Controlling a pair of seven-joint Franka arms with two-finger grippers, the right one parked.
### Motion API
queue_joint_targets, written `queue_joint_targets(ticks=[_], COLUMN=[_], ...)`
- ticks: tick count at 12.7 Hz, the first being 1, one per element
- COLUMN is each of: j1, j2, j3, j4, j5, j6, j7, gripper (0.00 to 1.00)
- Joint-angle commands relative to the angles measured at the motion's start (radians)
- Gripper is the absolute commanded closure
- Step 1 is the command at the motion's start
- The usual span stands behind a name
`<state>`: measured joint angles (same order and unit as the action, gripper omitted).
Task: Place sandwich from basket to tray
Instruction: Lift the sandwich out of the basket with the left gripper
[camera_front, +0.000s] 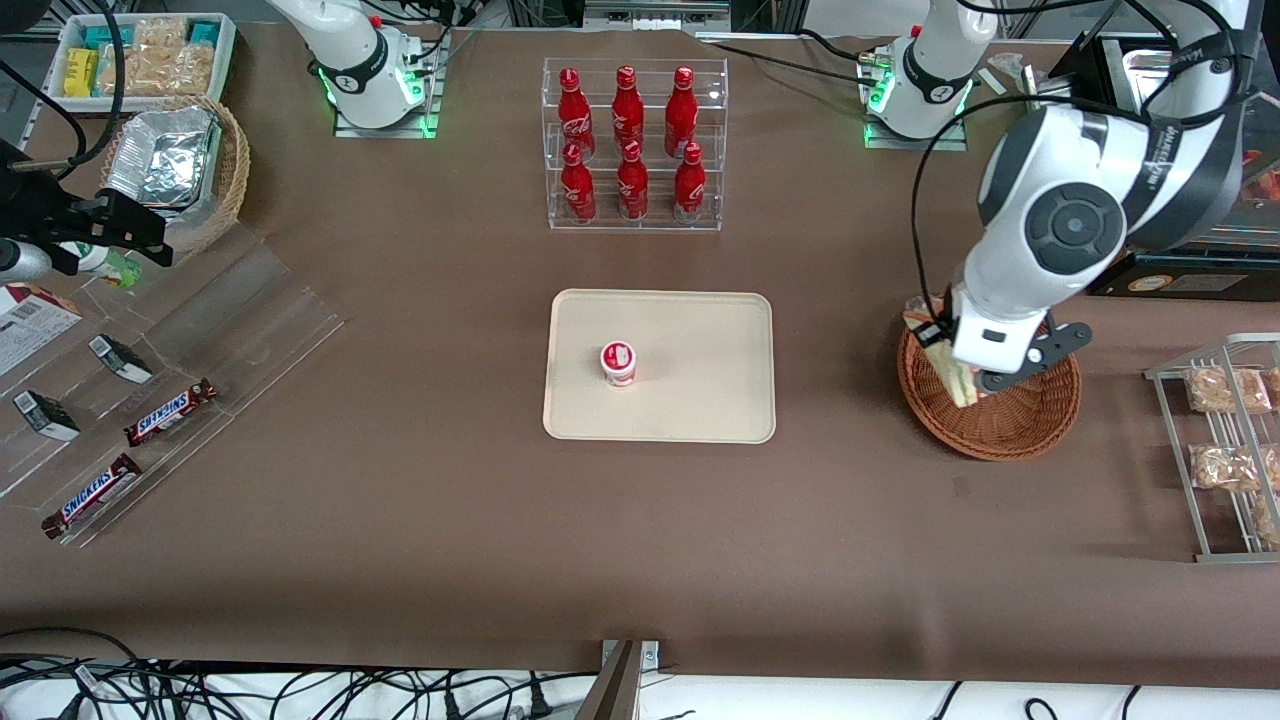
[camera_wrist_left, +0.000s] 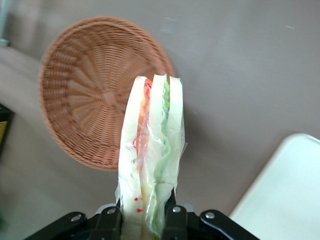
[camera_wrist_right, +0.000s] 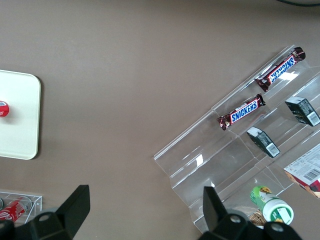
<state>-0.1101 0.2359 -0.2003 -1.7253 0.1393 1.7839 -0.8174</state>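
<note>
My left gripper (camera_wrist_left: 142, 220) is shut on the clear-wrapped sandwich (camera_wrist_left: 152, 155), whose white bread, red and green layers stand up between the two black fingers (camera_wrist_left: 175, 222). In the front view the gripper (camera_front: 962, 385) holds the sandwich (camera_front: 955, 375) lifted above the reddish-brown wicker basket (camera_front: 1030, 425), over the rim nearest the tray. The basket (camera_wrist_left: 85, 100) lies below with nothing in it. The cream tray (camera_front: 700, 360) sits in the middle of the table, its corner (camera_wrist_left: 290, 190) also showing in the left wrist view.
A small red-and-white lidded cup (camera_front: 618, 362) stands on the tray. An acrylic rack of red bottles (camera_front: 632, 145) is farther from the camera than the tray. A metal rack with snack bags (camera_front: 1225, 440) stands beside the basket toward the working arm's end.
</note>
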Motion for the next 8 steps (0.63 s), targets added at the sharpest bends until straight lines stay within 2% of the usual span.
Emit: queue_joint_targets(ticks=[1,5,8], j1=[0.007,-0.002,-0.066], j2=[0.009,0.061,0.141], j3=[-0.071,-0.186,-0.222], j4=[0.062,0.113,0.11], j5=[-0.035,-0.052,-0.044], j6=[-0.029,0.005,0.141], j7=[0.04,0.052,0.044], gripper=[0.72,0.71,0.71])
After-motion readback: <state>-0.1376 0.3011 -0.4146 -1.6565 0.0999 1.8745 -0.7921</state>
